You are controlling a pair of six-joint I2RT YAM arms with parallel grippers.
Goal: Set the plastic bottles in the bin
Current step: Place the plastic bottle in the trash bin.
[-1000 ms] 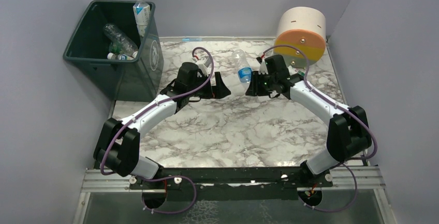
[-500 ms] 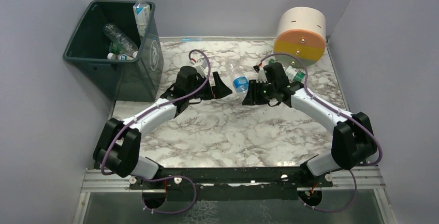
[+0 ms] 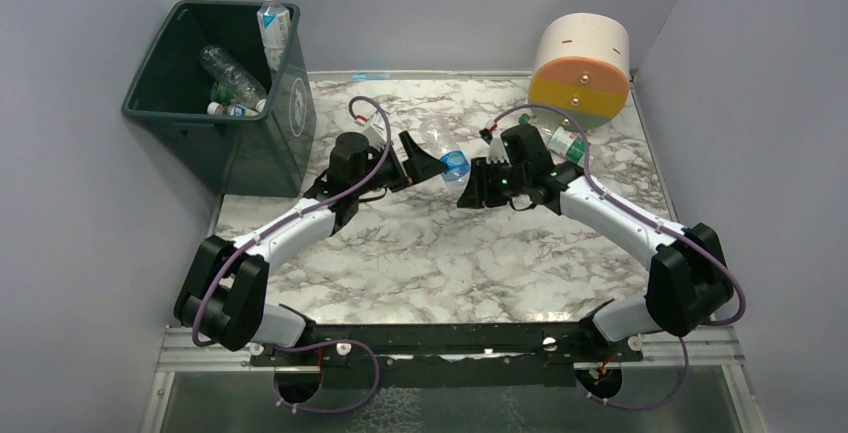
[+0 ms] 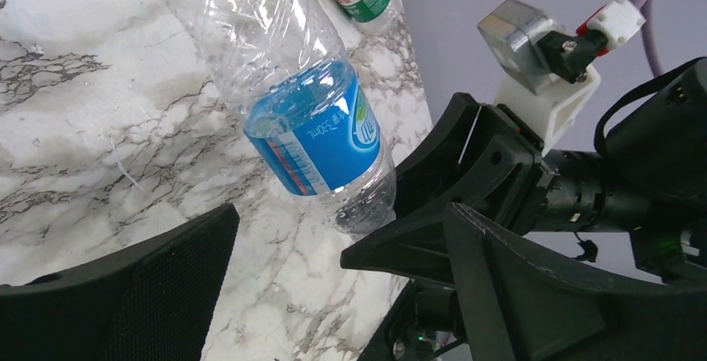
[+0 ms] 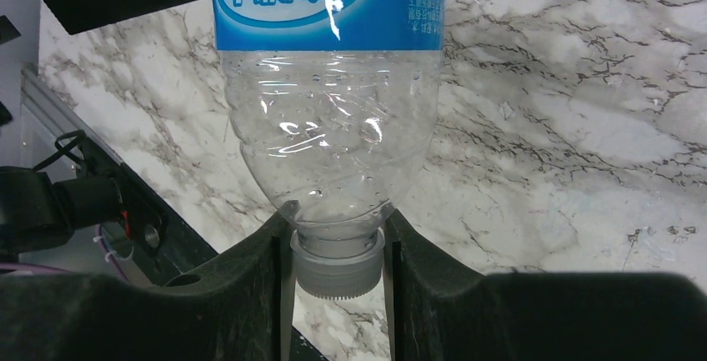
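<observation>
The overhead view showed a large dark green rectangular plastic bin [image 3: 150,111] well to the left of the left pincer [image 3: 425,163], on the white marble-patterned table [image 3: 450,253]. Several clear plastic bottles [image 3: 232,75] lay inside the bin. One clear white-capped bottle with a blue and white label [image 3: 272,25] stood at its far right corner.

The left pincer was spread wide and held nothing. Just ahead of its fingers hung a clear plastic bottle with a blue label [image 3: 447,153].

The left wrist view showed the left pincer [image 4: 329,294] with that bottle [image 4: 308,119] slanting, its narrow end lowest, between the black fingertips. Whether they touched it could not be told.

The right pincer [image 3: 470,188] was closed on the bottle. Only the right wrist view showed how: the right pincer [image 5: 336,253] clamped the clear ribbed cap [image 5: 338,265], with the bottle [image 5: 329,127] pointing away from it.

Beyond the right pincer lay a small plastic bottle with a green and white label [image 3: 567,143]. Just behind it stood a big cream, orange and yellow cylinder [image 3: 580,68].
</observation>
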